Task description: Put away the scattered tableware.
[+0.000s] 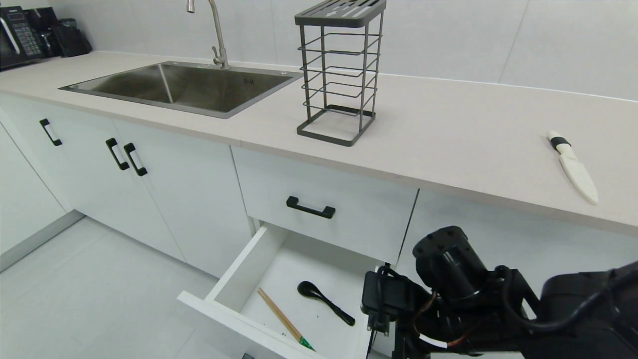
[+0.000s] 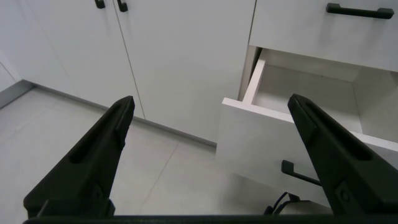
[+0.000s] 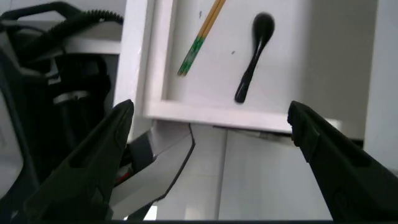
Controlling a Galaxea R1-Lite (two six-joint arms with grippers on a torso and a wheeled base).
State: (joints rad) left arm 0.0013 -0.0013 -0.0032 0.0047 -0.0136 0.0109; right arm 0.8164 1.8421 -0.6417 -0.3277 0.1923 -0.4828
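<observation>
Your left gripper (image 2: 210,99) has its jaws spread wide with nothing between them. Through their gap you see the outer corner of the open white drawer (image 2: 249,134), which lies a little beyond the jaws and does not touch them.

Your right gripper (image 3: 210,106) also holds its jaws wide apart and empty. It hangs over the same drawer (image 3: 205,112), looking down into it. Below these jaws, on the drawer floor, lie the black plastic spoon (image 3: 254,56) and the pair of wooden chopsticks with green tips (image 3: 202,34). The chopsticks lie just beside the spoon, not touching it, and neither touches the jaws.

In the head view, the spoon (image 1: 325,301) and the chopsticks (image 1: 284,319) lie in the drawer (image 1: 249,264) near your right arm.

The white knife with a black band on its handle (image 1: 573,167) lies flat on the pale desk (image 1: 448,124), higher than both sets of jaws and well apart from them. Farther from the jaws along the desk stand the dark grey wire rack (image 1: 339,75) and, beyond it, the stainless steel sink (image 1: 209,85).
</observation>
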